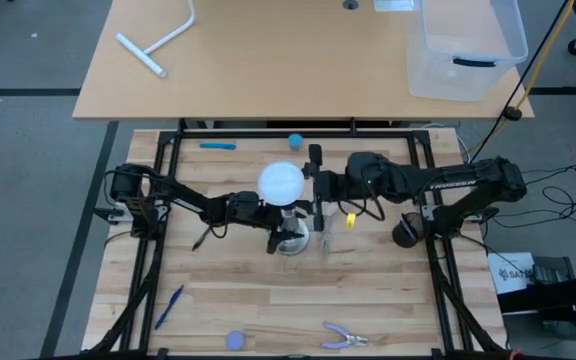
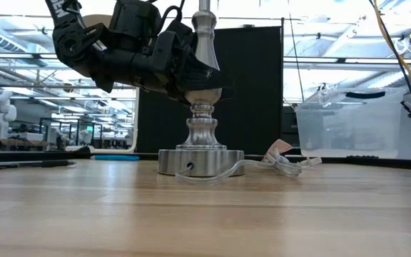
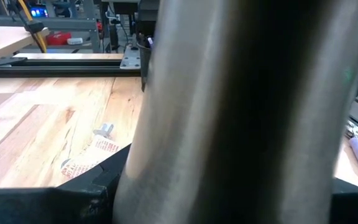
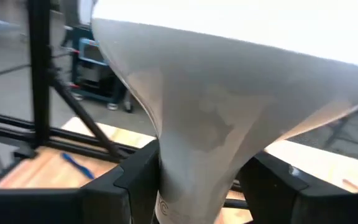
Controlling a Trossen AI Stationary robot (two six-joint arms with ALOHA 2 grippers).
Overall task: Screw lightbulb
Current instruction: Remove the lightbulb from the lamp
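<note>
White bulb: the lightbulb (image 1: 280, 182) stands neck-down over the lamp stand (image 2: 200, 153) at mid-table; its globe faces up in the high view.
Bulb neck: the right wrist view shows the tapering white neck (image 4: 197, 149) between two dark fingers (image 4: 126, 177), one on each side, touching it.
Right gripper (image 1: 313, 190): reaches in from the right and is clamped on the lightbulb's neck.
Left gripper (image 1: 273, 215): reaches in from the left and is clamped on the silver stem of the lamp stand, which fills the left wrist view (image 3: 229, 112).
Stand base: round silver foot flat on the wooden table (image 2: 205, 214); a clear cord (image 2: 277, 165) trails beside it.
Elsewhere: a small blue ball (image 1: 295, 140) sits near the far edge, pliers (image 1: 343, 337) near the front edge.
</note>
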